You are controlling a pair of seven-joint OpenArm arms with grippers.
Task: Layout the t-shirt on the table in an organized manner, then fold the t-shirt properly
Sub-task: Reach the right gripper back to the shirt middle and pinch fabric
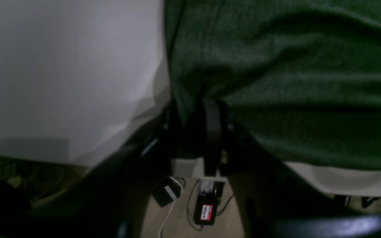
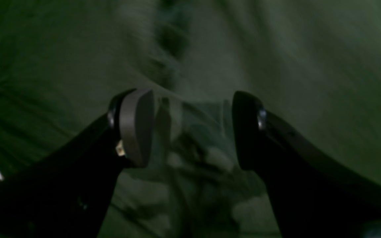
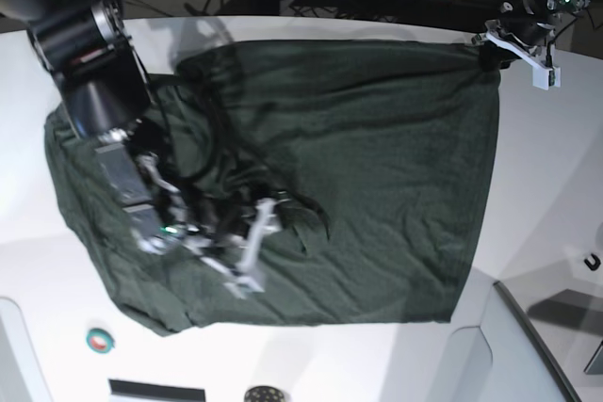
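The right gripper's [image 2: 190, 130] fingers [image 2: 137, 127] stand well apart, a grey pad on one and a dark rounded tip on the other, with nothing clamped between them; only blurred green cloth shows in the gap below, bunched into soft folds. From the base view this right gripper [image 3: 240, 233] hangs low over the t-shirt [image 3: 377, 176], near the middle of the garment's near half, where the fabric is rumpled into dark ridges beside it; the arm reaches in from the far left corner of the table [image 3: 528, 233]. The left gripper [image 1: 207, 109] is nearly closed, its dark fingers pressed together on the edge of the t-shirt [image 1: 293, 82]: in the left wrist view the green knit runs down into the black fingers and pinches there, with creases fanning away from that spot. In the base view the left gripper [image 3: 490, 49] sits at the far right corner of the shirt, at the table's far edge, and the cloth is drawn taut toward it. The t-shirt lies spread across most of the middle of the white table, its right side and near hem fairly flat and straight, its left part wrinkled and partly covered by the right arm. Bare white tabletop [image 1: 61, 72] shows beside the shirt's edge in the left wrist view, and below the table's rim some small dark devices [image 1: 205, 211] with cables lie on the floor
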